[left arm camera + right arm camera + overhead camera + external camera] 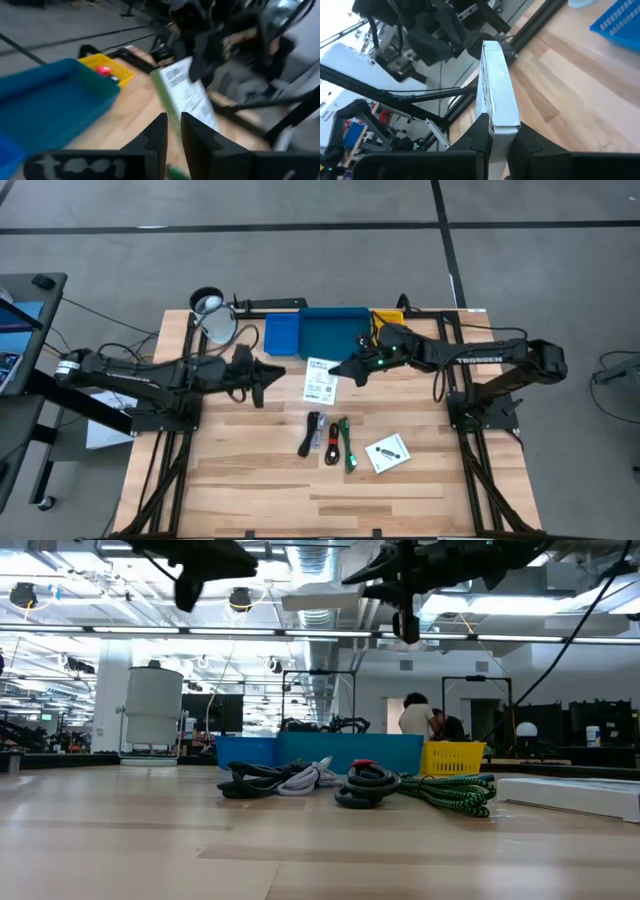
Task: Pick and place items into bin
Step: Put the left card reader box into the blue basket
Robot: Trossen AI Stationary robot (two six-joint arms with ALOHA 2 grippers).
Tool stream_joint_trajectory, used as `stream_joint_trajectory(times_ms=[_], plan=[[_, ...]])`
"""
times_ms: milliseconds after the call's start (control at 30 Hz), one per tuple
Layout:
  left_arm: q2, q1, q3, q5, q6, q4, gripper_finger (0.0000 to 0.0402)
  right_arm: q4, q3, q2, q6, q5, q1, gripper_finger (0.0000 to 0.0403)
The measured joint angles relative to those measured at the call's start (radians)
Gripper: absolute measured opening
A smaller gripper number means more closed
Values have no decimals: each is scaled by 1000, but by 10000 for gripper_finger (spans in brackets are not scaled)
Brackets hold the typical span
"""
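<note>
My right gripper (pixel 345 367) is shut on a white printed packet (pixel 320 381), in front of the wide blue tray (pixel 333 330). A small blue tray (pixel 282 333) and a small yellow tray (pixel 388 317) flank it; a red block (pixel 103 70) lies in the yellow one. My left gripper (pixel 272 371) hovers left of the packet, empty, its fingers a narrow gap apart (pixel 174 134). Black, grey and green cables (pixel 330 440) and a second white packet (pixel 388 452) with a small black piece on it lie on the table. My right gripper pinches the packet's flat faces between its two fingers at the right edge. The fingers come from the table's right, roughly level. The packet (pixel 187 92) sticks straight out from the fingers toward the left arm, tilted and lifted off the table.
A white-and-black cup (pixel 208 304) and a clear plastic item (pixel 222 328) stand at the far left, behind my left arm. Black frame rails run along both table sides. Bare wood lies near the front edge. A person (pixel 415 718) shows in the room beyond.
</note>
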Motion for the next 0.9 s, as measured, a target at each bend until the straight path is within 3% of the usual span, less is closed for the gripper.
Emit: stream_joint_trajectory(times_ms=[167, 300, 533, 900], plan=[[71, 165, 1, 308, -168, 152, 43, 5, 0, 0, -60, -47, -57, 28], [124, 227, 1, 442, -215, 244, 43, 5, 0, 0, -108, -83, -79, 28], [162, 263, 0, 437, -306, 274, 71, 5, 0, 0, -109, -104, -79, 29], [162, 305, 0, 438, -287, 244, 211, 13, 0, 1, -121, -100, -90, 28]])
